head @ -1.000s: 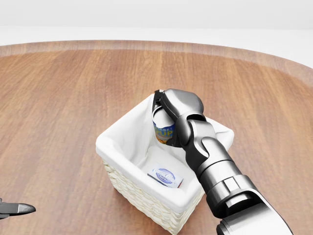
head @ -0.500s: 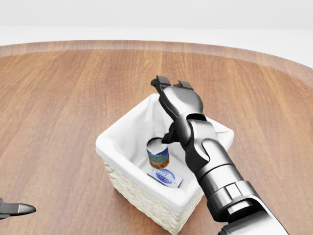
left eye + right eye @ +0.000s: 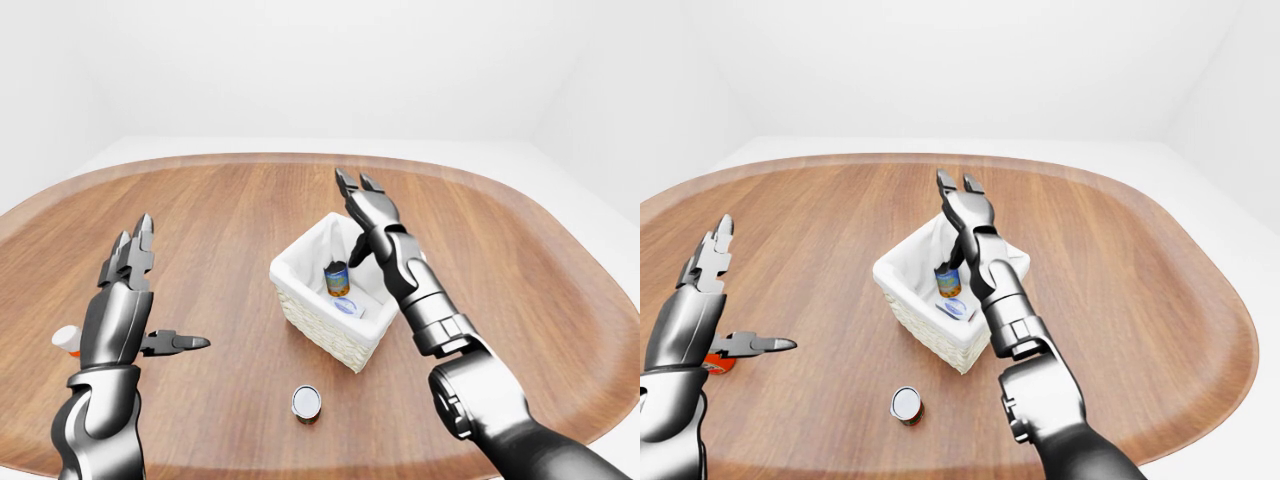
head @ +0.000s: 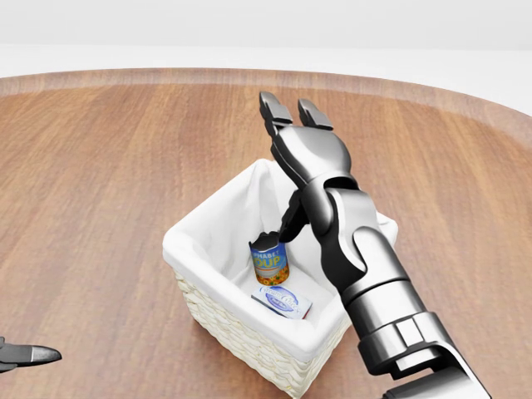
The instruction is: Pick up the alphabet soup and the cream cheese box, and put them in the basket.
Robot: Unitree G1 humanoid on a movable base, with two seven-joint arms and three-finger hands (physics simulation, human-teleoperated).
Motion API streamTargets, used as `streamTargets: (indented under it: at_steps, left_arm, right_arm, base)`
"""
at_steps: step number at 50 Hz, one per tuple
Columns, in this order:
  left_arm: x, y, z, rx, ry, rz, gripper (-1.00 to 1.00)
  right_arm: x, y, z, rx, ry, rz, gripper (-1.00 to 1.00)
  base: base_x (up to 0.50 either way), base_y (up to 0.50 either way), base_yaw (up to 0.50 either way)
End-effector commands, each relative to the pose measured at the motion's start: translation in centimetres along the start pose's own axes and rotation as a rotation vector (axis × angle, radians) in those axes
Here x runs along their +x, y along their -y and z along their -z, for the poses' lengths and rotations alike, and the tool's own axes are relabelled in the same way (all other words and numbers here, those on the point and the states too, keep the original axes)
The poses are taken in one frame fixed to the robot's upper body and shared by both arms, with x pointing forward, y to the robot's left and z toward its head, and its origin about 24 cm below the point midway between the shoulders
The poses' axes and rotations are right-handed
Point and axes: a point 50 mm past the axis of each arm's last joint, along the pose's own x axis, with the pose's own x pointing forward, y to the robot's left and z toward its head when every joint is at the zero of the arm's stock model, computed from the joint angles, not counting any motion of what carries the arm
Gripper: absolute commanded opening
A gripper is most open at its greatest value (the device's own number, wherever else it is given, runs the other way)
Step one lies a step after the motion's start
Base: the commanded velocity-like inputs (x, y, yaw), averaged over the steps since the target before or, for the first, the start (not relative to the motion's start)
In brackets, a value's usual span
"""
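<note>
My right hand is standing above the basket near the centre of the head view, its fingers spread apart and pointing toward the top of the frame, gripping nothing. The thumb is angling down toward the basket's inside, close to the can but, as far as I can judge, not touching it. The forearm is rising from the lower right corner of the frame and crossing over the basket's right-hand rim.

The alphabet soup is sitting upright inside the white cloth lining, about the middle of the basket. The cream cheese box is lying flat just below it in the frame, on the basket floor. I am judging both task items to be delivered, so what I am working on is clearing the hand away.

To do that well, I am planning to lift straight up before swinging sideways, keeping the fingers wide so the thumb cannot catch the can's rim or snag the soft lining and drag the basket. The forearm is passing low over the right rim, so I am minding that too.

My left hand is raised at the left of the left-eye view, well apart from the basket, fingers apart and empty, thumb sticking out to the right.

On the wooden table, a second can is standing below the basket, and a small orange and white object is showing partly behind the left arm.
</note>
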Motion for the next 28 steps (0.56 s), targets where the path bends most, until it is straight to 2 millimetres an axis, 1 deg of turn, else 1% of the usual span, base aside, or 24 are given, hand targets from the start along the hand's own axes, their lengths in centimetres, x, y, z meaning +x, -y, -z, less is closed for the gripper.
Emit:
streamTargets:
  at_steps: [1, 5, 10, 11, 12, 15, 18, 22, 23, 24, 25, 28]
  left_arm:
    - [0.0, -0.1, 0.0, -0.019, 0.004, -0.007, 1.0]
    - [0.1, 0.0, 0.1, -0.016, -0.001, -0.006, 1.0]
    - [0.0, -0.1, 0.1, -0.018, 0.0, -0.007, 1.0]
    - [0.0, -0.2, 0.0, -0.018, 0.006, -0.006, 1.0]
    - [0.0, -0.1, 0.1, -0.018, 0.001, -0.006, 1.0]
    - [0.0, -0.1, 0.0, -0.019, 0.005, -0.004, 1.0]
    - [-0.1, -0.2, -0.1, -0.02, 0.008, -0.003, 1.0]
    - [-0.1, -0.2, -0.1, -0.02, 0.008, 0.001, 1.0]
    - [-0.1, -0.2, -0.2, -0.018, 0.009, 0.002, 1.0]
    - [-0.1, -0.2, -0.2, -0.018, 0.009, 0.002, 1.0]
    - [-0.1, -0.1, -0.1, -0.018, 0.007, 0.002, 1.0]
    - [-0.1, -0.1, -0.1, -0.018, 0.004, 0.002, 1.0]
  right_arm:
    - [-0.5, 2.1, -0.8, 0.018, 0.045, 0.064, 1.0]
    - [-0.8, 3.2, -1.3, 0.06, 0.074, 0.107, 1.0]
    - [-1.3, 4.0, -1.8, 0.068, 0.103, 0.164, 1.0]
    - [-1.5, 4.1, -2.1, -0.01, 0.108, 0.2, 1.0]
    - [-1.5, 4.2, -2.1, -0.014, 0.106, 0.202, 1.0]
    - [-1.8, 4.7, -2.3, 0.04, 0.116, 0.258, 1.0]
    - [-2.1, 5.2, -2.4, 0.05, 0.124, 0.313, 1.0]
    - [-2.9, 6.0, -2.8, 0.072, 0.146, 0.397, 1.0]
    - [-3.3, 6.2, -2.9, 0.026, 0.152, 0.434, 1.0]
    - [-3.4, 6.2, -2.9, 0.023, 0.151, 0.436, 1.0]
    - [-3.8, 6.3, -3.1, 0.063, 0.159, 0.468, 1.0]
    - [-4.3, 6.2, -3.2, 0.086, 0.167, 0.494, 1.0]
  base:
    - [0.0, 0.0, 0.0]
    - [0.0, 0.0, 0.0]
    - [0.0, 0.0, 0.0]
    - [0.0, 0.0, 0.0]
    - [0.0, 0.0, 0.0]
    - [0.0, 0.0, 0.0]
    - [0.0, 0.0, 0.0]
    - [0.0, 0.0, 0.0]
    - [0.0, 0.0, 0.0]
    - [0.0, 0.0, 0.0]
    - [0.0, 0.0, 0.0]
    - [0.0, 0.0, 0.0]
